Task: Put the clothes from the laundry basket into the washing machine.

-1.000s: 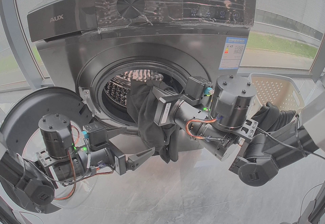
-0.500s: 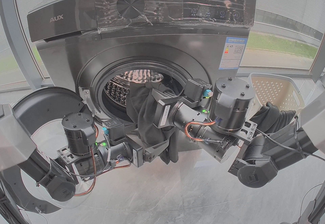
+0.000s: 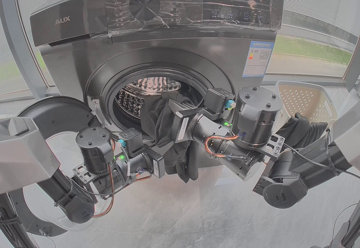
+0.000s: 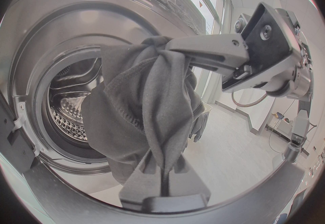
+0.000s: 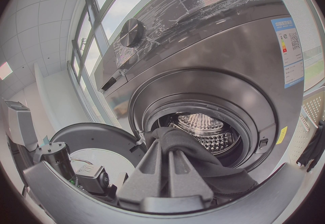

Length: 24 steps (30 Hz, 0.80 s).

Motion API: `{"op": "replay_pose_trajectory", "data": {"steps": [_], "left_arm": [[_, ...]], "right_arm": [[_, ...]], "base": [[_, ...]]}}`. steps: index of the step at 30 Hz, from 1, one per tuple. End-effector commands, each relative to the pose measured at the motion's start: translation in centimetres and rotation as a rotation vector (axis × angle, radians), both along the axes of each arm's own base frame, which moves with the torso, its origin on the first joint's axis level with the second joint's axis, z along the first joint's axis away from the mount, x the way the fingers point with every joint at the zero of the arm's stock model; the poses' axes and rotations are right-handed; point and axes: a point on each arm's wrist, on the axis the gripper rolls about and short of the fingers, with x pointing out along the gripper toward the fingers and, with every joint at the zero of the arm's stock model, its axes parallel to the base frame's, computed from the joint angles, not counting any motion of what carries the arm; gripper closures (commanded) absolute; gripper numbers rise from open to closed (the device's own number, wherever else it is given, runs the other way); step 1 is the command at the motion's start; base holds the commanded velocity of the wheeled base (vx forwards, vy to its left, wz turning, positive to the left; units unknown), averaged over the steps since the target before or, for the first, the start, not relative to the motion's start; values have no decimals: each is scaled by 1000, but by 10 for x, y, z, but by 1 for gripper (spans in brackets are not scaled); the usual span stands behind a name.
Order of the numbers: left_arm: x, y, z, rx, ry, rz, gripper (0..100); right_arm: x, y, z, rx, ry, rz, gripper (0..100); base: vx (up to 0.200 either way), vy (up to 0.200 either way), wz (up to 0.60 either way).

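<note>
- Black fabric: one dark garment hangs in front of the washing machine opening. Its top edge is held up just outside the opening, and its tail droops below the opening toward the floor.
- Right jaws: closed on the upper bunch of the garment, directly in front of the opening. Their position is essentially unchanged over the last second.
- Left jaws: a second ago they stood open, low, just below the opening and close to the hanging cloth. The left arm has since moved in a little further. The jaws now read as closed on a fold of the hanging tail, since the left wrist view shows cloth pinched between them.
- Meaning for the task: in my judgement the garment is now held at both ends. The trailing cloth can therefore be lifted over the lip and fed in with the rest, rather than left draped outside.
- Outstanding: the garment is not yet released into the drum. More dark clothing remains in the laundry basket, to the right of the opening.
</note>
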Motion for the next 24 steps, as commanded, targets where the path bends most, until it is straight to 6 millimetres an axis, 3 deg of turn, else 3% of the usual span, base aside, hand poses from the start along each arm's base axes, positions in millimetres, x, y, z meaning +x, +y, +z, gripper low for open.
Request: {"op": "replay_pose_trajectory", "data": {"steps": [1,9,10,18,24], "left_arm": [[-12,2,11,-16,-24,-16,100],[-31,2,16,-20,-27,-55,100],[-31,2,16,-20,-27,-55,100],[-33,4,26,-57,-75,-56,100],[-34,8,36,-98,-89,-44,100]], "right_arm": [[1,-1,0,1,-1,-3,100],[7,-1,-12,-4,-2,-6,100],[7,-1,-12,-4,-2,-6,0],[12,-10,-19,-30,13,-14,0],[19,-36,-44,-131,80,-74,0]], "base": [[0,0,0],[0,0,0],[0,0,0],[0,0,0],[0,0,0]]}}
